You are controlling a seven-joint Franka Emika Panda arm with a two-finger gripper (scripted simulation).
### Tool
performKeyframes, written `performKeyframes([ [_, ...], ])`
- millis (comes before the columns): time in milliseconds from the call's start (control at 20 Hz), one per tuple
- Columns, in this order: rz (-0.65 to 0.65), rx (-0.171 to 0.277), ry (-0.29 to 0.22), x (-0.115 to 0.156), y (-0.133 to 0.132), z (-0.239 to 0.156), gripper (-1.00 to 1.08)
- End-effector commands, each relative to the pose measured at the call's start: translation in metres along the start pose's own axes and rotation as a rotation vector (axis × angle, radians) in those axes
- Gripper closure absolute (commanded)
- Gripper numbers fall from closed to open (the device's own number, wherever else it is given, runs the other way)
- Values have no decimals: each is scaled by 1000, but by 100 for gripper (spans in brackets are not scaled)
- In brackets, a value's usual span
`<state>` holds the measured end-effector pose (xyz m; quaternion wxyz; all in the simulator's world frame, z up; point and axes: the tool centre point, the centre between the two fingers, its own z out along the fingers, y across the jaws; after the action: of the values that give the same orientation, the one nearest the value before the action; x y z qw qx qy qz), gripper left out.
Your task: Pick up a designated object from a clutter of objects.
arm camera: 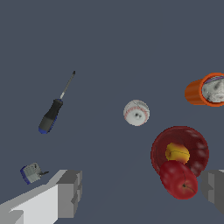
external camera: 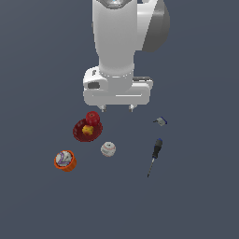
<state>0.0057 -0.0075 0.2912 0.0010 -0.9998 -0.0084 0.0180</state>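
The designated object, a whitish-grey ball with purple swirls [external camera: 63,158] [arm camera: 215,89], sits in the mouth of the orange cup [external camera: 68,167] [arm camera: 194,92], which lies toward the exterior view's left. My gripper [external camera: 117,108] [arm camera: 142,192] hangs open above the surface, well away from the cup, with nothing between its fingers [arm camera: 70,192]. It hovers just behind the dark red dish [external camera: 78,134] [arm camera: 199,151]. Cup and ball are partly cut off at the wrist view's edge.
The dish holds a red apple-like piece [external camera: 93,118] [arm camera: 178,179] and a yellow piece [external camera: 87,130] [arm camera: 177,152]. A whitish ball with red lines [external camera: 108,149] [arm camera: 136,112] lies beside it. A black-handled screwdriver [external camera: 156,151] [arm camera: 51,114] and a tiny grey piece [external camera: 161,121] [arm camera: 31,173] lie toward the exterior view's right.
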Motion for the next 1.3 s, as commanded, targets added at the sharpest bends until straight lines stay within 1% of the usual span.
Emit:
performKeyframes([
  [0,9,3,1,7,9,5,-92],
  [200,27,9,5,24,29,16,-92],
  [350,44,13,8,38,51,28,-92],
  [500,65,16,13,54,77,43,-92],
  [800,109,16,23,81,139,82,-92],
  [1050,138,11,30,93,185,113,-92],
  [1250,154,7,33,98,212,132,-92],
])
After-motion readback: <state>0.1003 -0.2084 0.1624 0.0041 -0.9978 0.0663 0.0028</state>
